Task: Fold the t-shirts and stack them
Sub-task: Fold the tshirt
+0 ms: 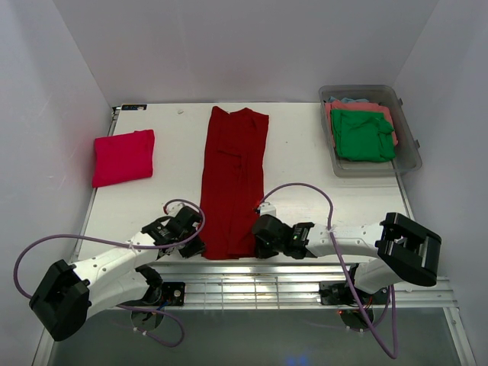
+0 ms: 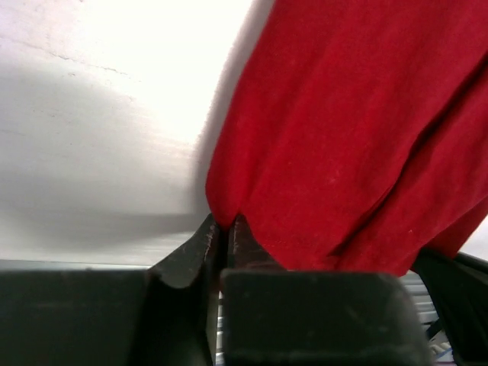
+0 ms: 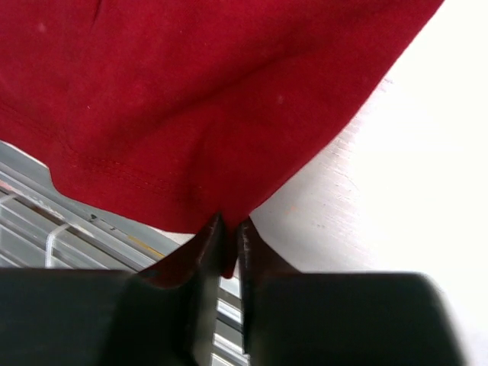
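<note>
White table (image 1: 305, 206): L end effector (image 2: 226, 232) & R end effector (image 3: 229, 236) both pinched on dark red t-shirt (image 1: 232, 183) hem corners.

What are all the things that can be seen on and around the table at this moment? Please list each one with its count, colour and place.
dark red t-shirt: one, folded into a long strip, middle of the table
pinkish-red t-shirt: one, folded, far left
green t-shirt: one, folded, on top in the tub
coral t-shirt: at least one, under the green one
tub: one, clear grey, far right
table: one, white
cables: two, purple, one along each arm
left arm: one, white and black, near left; jaws shut on the strip's near left corner
right arm: one, white and black, near right; jaws shut on the strip's near right corner
</note>
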Action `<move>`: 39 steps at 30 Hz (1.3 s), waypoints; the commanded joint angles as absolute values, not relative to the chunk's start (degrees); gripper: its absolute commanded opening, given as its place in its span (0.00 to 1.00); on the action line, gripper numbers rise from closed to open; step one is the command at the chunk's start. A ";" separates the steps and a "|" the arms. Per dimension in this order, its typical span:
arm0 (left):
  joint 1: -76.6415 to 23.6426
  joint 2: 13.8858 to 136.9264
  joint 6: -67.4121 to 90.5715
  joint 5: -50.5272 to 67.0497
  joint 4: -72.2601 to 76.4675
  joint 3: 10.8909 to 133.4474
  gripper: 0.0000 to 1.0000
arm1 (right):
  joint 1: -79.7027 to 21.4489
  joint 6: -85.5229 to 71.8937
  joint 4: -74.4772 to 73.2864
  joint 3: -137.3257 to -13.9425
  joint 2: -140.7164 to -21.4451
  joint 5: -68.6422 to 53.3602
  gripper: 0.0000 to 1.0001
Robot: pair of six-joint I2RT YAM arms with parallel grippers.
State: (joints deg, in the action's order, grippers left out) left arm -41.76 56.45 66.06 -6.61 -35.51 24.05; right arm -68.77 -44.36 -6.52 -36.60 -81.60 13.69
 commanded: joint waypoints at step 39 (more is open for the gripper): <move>-37.80 76.37 47.20 -18.28 -19.87 49.04 0.00 | -49.05 -18.82 -15.65 -59.92 -88.85 23.20 0.08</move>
State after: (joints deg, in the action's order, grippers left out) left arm -40.12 75.75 51.05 -15.99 -24.69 45.32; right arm -51.20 -25.80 -19.05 -54.26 -86.43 23.20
